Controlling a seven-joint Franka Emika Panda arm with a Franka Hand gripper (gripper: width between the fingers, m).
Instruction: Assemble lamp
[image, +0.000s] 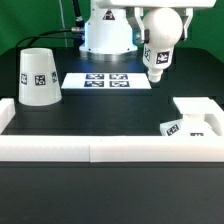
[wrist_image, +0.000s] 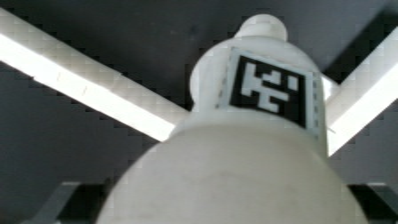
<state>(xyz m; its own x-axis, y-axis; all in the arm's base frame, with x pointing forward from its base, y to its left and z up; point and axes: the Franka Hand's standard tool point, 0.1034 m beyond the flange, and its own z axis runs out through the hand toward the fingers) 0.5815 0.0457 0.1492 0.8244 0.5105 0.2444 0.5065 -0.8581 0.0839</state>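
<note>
My gripper (wrist_image: 217, 206) is shut on the white bulb (wrist_image: 249, 120), its dark fingers (wrist_image: 68, 202) showing on either side of the round body. In the exterior view the bulb (image: 160, 42) hangs in the air at the back right, neck and tag pointing down, above the table near the marker board's end. The white cone shade (image: 38, 77) stands on the table at the exterior view's left. The flat square base (image: 194, 117) lies at the right, in the corner of the white rail.
The marker board (image: 108, 79) lies flat at the back middle, in front of the robot's pedestal (image: 106, 35). A low white rail (image: 100, 149) runs along the front and up both sides; it shows behind the bulb in the wrist view (wrist_image: 89, 75).
</note>
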